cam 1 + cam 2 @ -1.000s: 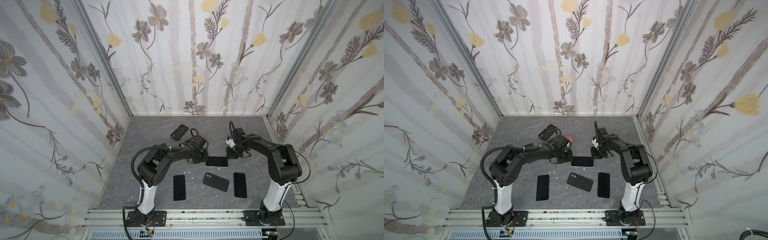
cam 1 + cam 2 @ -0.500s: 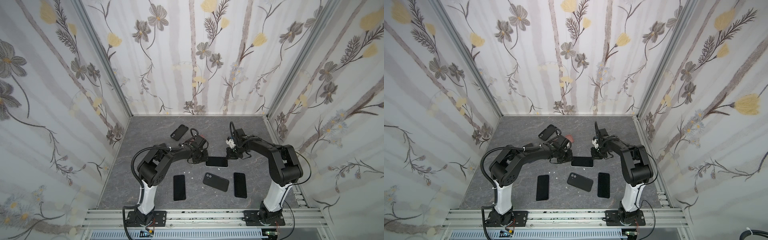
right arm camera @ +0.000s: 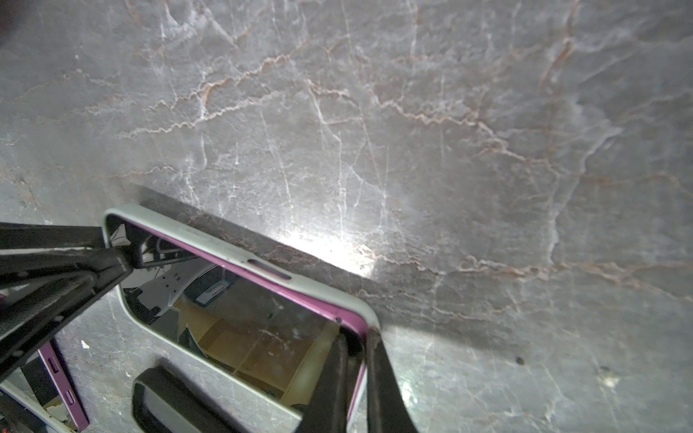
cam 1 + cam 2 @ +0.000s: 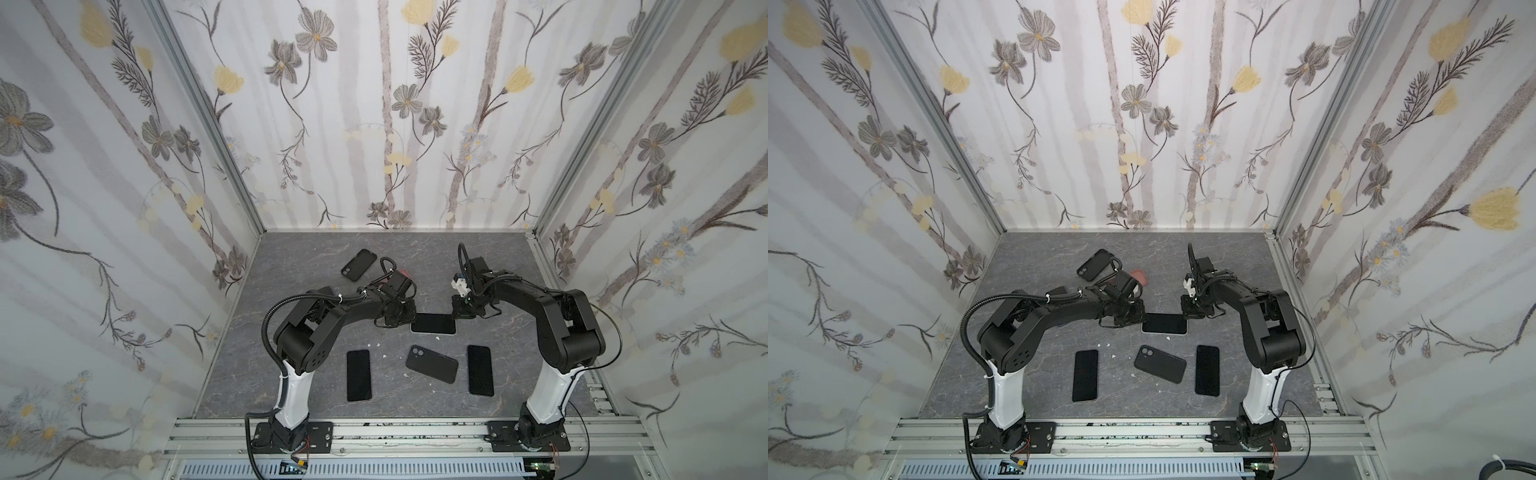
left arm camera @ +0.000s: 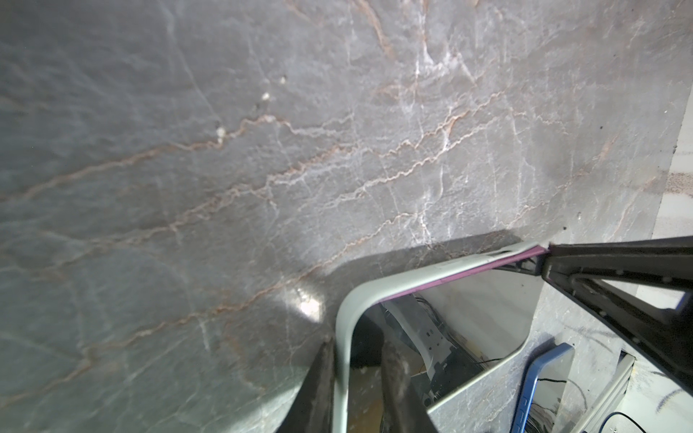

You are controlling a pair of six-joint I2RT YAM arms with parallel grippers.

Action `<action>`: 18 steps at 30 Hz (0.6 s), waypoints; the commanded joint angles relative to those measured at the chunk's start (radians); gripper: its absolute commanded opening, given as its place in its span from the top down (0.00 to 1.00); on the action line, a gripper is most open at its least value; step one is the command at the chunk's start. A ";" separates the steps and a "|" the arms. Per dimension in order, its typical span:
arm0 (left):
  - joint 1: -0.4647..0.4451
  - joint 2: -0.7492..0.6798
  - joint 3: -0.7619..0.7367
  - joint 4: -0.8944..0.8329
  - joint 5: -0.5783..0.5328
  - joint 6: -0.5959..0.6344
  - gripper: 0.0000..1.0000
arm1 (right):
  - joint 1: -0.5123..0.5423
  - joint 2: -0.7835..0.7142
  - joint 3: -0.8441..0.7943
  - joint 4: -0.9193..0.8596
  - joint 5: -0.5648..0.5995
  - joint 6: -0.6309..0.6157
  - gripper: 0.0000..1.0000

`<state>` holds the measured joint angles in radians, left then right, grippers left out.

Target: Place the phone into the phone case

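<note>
Low on the left of a top view, a spare phone [image 4: 358, 375] lies screen up on the grey desk [image 4: 299, 270]. Higher up, toward the back wall, a slanted handset [image 4: 359, 265] lies back up. Just right of it is a red item [image 4: 404, 274], partly hidden behind the left arm.

The left pincer [image 5: 356, 346] is down at the left short end of the case [image 5: 358, 298]. In its wrist view one finger [image 5: 322, 375] stands outside the pale rim and the other over the glass, closed narrowly on that rim.

The phone [image 4: 433, 323] lies flat, screen up, in the middle of the desk between the two arms. It sits in the case, and its pink edge shows just inside the pale rim along one long side. Below it, nearer the front rail, a black handset [image 4: 432, 364] lies aslant, camera side up.

The right pincer [image 3: 355, 335] is at the right end, with its fingers almost together, pinching the case's rim at a corner. Furthest right, low in the frame, a last phone [image 4: 480, 370] lies screen up on its own.
</note>
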<state>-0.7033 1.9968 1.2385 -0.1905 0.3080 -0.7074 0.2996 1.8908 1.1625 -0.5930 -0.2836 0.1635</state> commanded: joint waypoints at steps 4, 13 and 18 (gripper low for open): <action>0.000 0.001 -0.009 -0.029 -0.010 -0.002 0.75 | 0.047 0.120 -0.034 -0.080 0.122 -0.005 0.89; -0.001 -0.003 -0.020 -0.030 -0.012 -0.003 0.75 | 0.055 0.128 -0.062 -0.075 0.126 0.005 0.88; 0.000 -0.010 -0.019 -0.036 -0.017 -0.002 0.75 | 0.059 0.117 -0.040 -0.085 0.127 0.004 0.88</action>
<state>-0.7033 1.9900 1.2240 -0.1757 0.3080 -0.7074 0.3389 1.8908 1.1584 -0.5858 -0.1921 0.1677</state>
